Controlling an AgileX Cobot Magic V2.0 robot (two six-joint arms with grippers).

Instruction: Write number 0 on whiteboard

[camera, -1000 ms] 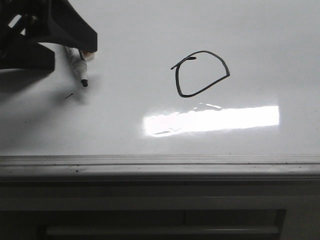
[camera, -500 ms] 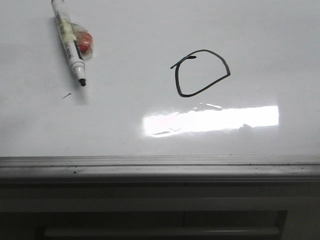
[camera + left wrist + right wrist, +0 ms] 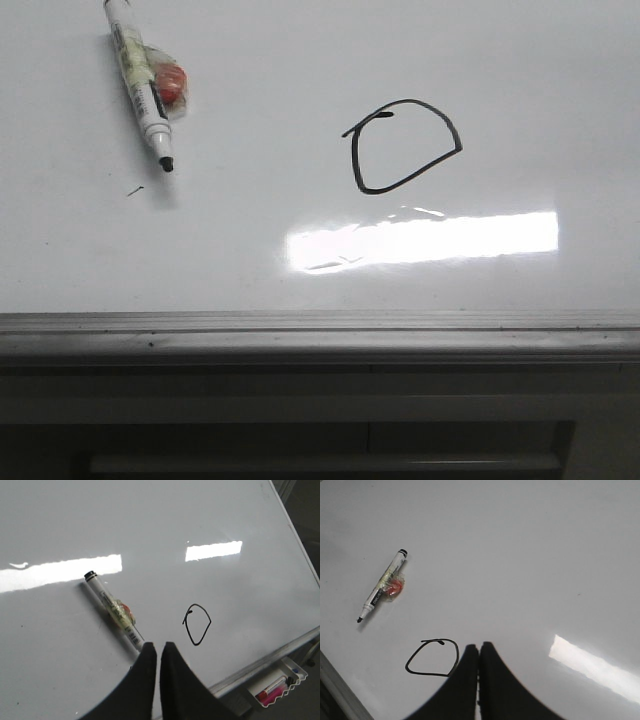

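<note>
1. a second ago the dark left arm covered the front view's upper left corner, over the marker (image 3: 143, 85); half a second ago it was already gone, and nothing on the whiteboard (image 3: 300, 60) has shifted since.
2. the number 0 (image 3: 404, 146) is a thin black closed loop, lopsided like a d, with a short overlapping tail at its upper left. it sits near the board's middle, above the glare strip and well apart from the marker on the left.
3. a tiny stray tick (image 3: 135, 190) lies just beyond the marker's uncapped tip.
4. only the wrist views show the hands: the left hand (image 3: 159, 652) and the right hand (image 3: 479, 655) each hang over the board with fingers pressed together, gripping nothing.
5. only the left wrist view shows a tray (image 3: 272, 690) of markers beyond the frame edge.
</note>
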